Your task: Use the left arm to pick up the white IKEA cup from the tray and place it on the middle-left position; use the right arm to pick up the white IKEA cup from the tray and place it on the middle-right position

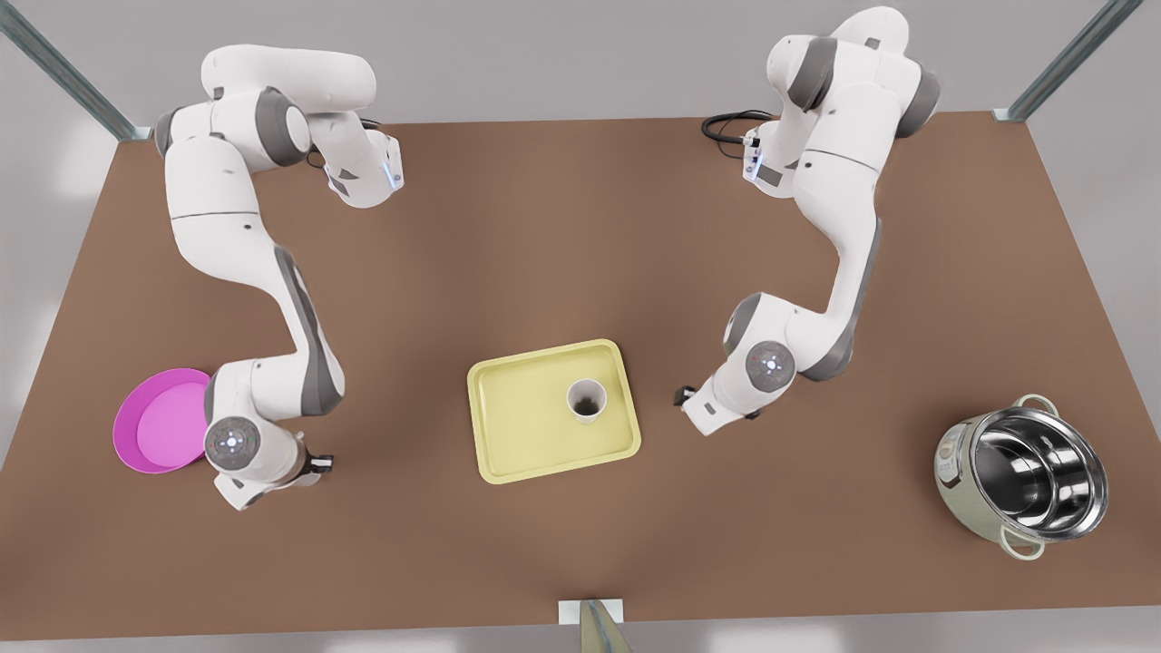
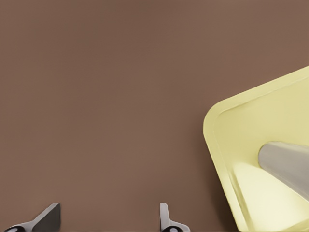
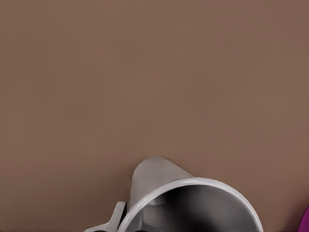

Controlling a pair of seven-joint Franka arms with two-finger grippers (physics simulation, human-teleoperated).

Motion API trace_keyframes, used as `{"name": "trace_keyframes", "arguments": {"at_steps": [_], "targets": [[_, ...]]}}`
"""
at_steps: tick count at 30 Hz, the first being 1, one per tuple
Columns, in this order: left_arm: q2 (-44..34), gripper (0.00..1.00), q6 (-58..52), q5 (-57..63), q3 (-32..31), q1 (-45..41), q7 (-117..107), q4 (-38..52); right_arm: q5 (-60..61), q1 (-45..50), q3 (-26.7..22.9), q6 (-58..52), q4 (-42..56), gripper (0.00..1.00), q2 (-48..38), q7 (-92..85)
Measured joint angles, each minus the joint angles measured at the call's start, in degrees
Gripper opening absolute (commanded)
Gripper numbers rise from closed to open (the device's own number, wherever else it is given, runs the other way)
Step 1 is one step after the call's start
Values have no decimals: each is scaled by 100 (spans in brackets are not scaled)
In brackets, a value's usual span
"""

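Now left fingers (image 2: 167,221), tray (image 2: 216,119), right fingers (image 3: 116,216), cup (image 3: 157,175)

Magenta dish (image 1: 159,422) and steel pot (image 1: 1029,474), opposite ends of brown table (image 1: 562,236)

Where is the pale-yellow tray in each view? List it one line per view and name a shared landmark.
Front view: the tray lies at table centre, between the two arms.
Left wrist view: the tray enters as one rounded corner at the frame edge.
Right wrist view: this camera faces brown table, a second white cup and a sliver of magenta dish.
Shared landmark: the cup on the tray.
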Motion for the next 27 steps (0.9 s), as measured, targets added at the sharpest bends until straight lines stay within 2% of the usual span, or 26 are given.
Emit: {"name": "trace_keyframes", "arguments": {"at_steps": [1,2,3,4,12,15,21,27], "targets": [[69,100,138,85,2,-106,-104,8,26,-5,0,19,-2,28,43,-94],[91,100,254,165,5,-244,-220,9,43,-7,0,35,-3,41,74,-182],[99,100,352,225,3,-411,-345,-29,48,-5,1,47,0,91,91,-259],[77,100,429,271,0,-585,-477,-121,35,-2,1,58,5,100,98,-323],[-265,100,539,567,-20,-1124,-1424,-193,-41,14,35,1,62,100,-126,-671],[-262,100,480,659,-21,-1339,-1752,-190,315,-14,88,-384,74,100,-883,-827],[186,100,563,811,209,-1372,-2271,306,1000,-249,31,-2028,-201,100,-3542,-811],[411,100,754,882,226,-1522,-2714,782,1432,-539,38,-2788,-371,100,-3800,-787]]}}
